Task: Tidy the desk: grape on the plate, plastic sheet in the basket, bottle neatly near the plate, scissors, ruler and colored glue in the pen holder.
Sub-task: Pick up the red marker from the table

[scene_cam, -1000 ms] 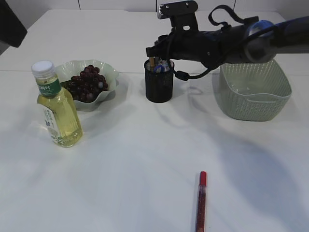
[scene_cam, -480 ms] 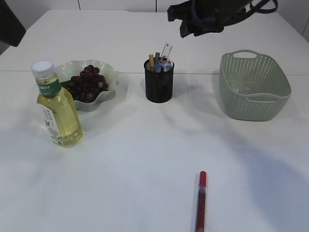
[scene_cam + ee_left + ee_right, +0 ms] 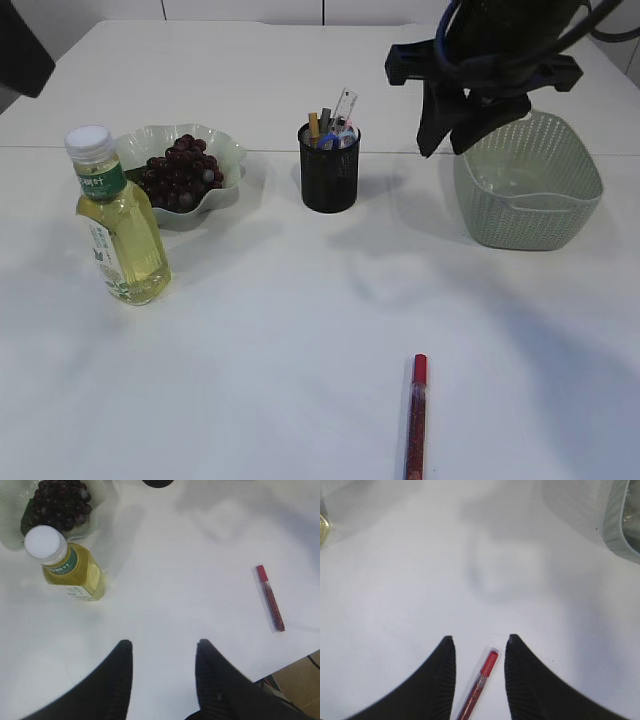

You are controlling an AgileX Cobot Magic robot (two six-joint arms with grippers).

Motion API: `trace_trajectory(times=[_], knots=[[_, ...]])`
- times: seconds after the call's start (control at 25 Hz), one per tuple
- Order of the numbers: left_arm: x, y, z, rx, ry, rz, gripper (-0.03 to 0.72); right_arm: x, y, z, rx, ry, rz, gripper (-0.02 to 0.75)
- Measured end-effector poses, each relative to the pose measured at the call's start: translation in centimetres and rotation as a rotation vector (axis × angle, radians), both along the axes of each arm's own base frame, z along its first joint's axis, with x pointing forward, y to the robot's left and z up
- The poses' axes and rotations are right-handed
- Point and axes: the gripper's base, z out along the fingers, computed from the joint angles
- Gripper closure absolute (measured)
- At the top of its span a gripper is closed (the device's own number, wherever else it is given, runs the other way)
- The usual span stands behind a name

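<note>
- bottle (image 3: 116, 222) stands upright near the table's (image 3: 250, 330) left edge, white cap, yellow liquid, green label; just in front of the plate, close to its front-left rim, contact not clear
- plate (image 3: 225, 155), pale green with a wavy rim, sits toward the far left of the table; grape (image 3: 180, 170) bunch, dark purple, lies in it
- left wrist view: left gripper (image 3: 162, 647) hangs over bare table near the front edge, fingers spread, nothing between them; bottle and plate beyond it to the upper left
- pen holder (image 3: 329, 168), black mesh cup, upright at the far middle of the table, well apart from the plate; ruler (image 3: 345, 106) and a few other sticks poke out of the top, scissors not clearly told apart in there
- colored glue (image 3: 416, 415), red stick with a red cap, lies flat at the front edge right of the middle, cap end pointing away from that edge; alone on the surface, well apart from the pen holder
- right gripper (image 3: 479, 641) is well behind the glue, fingers spread either side of its cap end in the wrist view, not touching it; in the exterior view the right arm hangs high between pen holder and basket
- basket (image 3: 530, 215), grey-green woven, at the far right of the table; plastic sheet inside is not clear to see
</note>
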Motion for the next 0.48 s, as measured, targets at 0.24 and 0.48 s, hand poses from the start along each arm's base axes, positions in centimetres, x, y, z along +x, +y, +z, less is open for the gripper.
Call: trace_trajectory(times=[0.24, 0.48], knots=[[-0.01, -0.01, 0.0, -0.001, 0.001, -0.001, 0.379, -0.12, -0.04, 0.01, -0.003, 0.015, -0.004, 0.454], [-0.01, -0.01, 0.0, -0.001, 0.001, -0.001, 0.379, -0.13, -0.04, 0.0, 0.004, 0.021, -0.028, 0.316]])
